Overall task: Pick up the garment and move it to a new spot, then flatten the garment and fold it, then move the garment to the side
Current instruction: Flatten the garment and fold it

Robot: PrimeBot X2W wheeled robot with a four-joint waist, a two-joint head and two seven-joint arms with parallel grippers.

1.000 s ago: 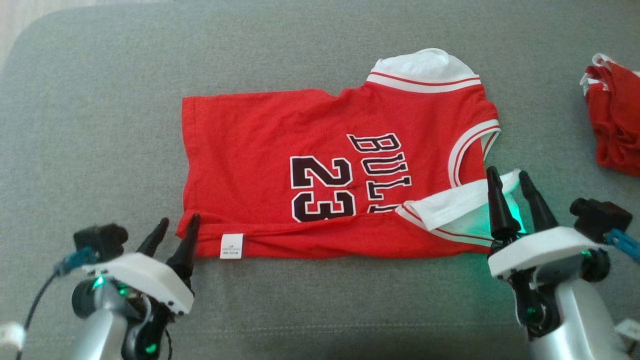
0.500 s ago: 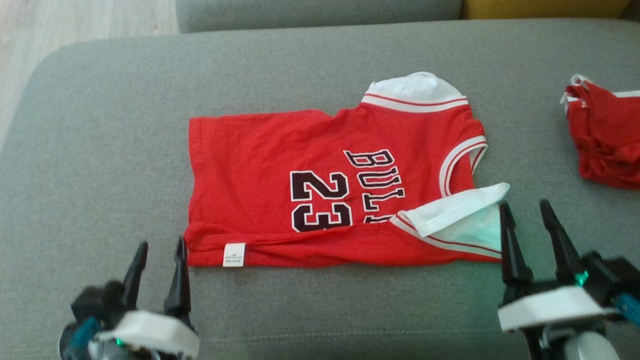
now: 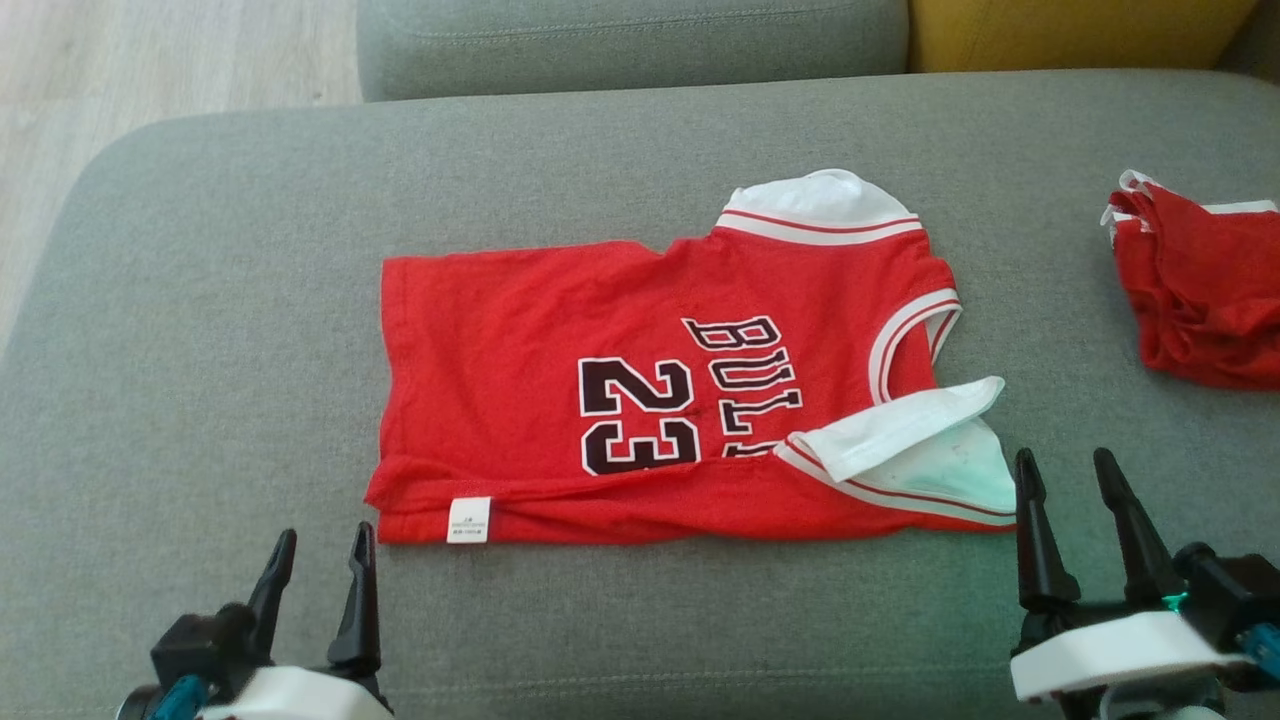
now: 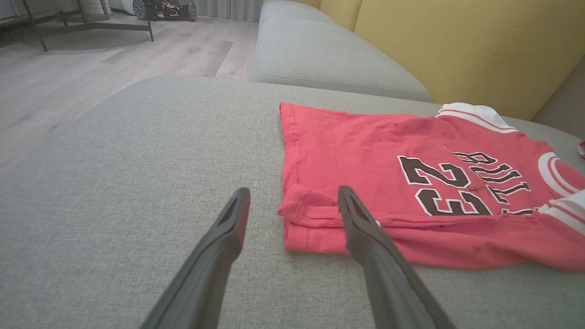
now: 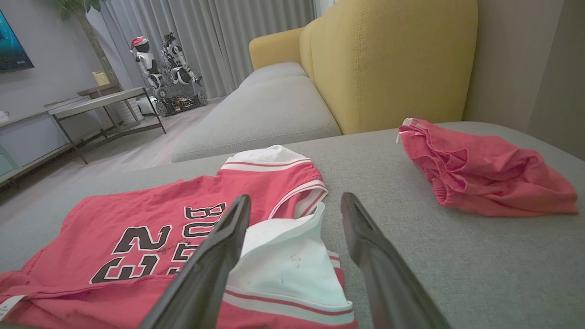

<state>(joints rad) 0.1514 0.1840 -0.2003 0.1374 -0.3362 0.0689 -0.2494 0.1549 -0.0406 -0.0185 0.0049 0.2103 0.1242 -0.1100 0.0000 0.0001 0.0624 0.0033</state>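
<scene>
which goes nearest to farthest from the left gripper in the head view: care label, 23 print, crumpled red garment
1. care label, near hem, just right of the left gripper
2. 23 print, mid jersey
3. crumpled red garment, far right

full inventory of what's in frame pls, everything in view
jersey: one, red, white trim, black 23, partly folded, middle of cushion
crumpled garment: one, red, right side of cushion
cushion: one, grey, under both garments
backrest: one, yellow, behind cushion
floor: pale wood, beyond cushion
table: one, grey top, dark legs, across room
robot figures: about two, mostly white, by curtain
left gripper: one, dark fingers, open, near jersey's hem corner
right gripper: one, dark fingers, open, by jersey's white folded-over end
</scene>
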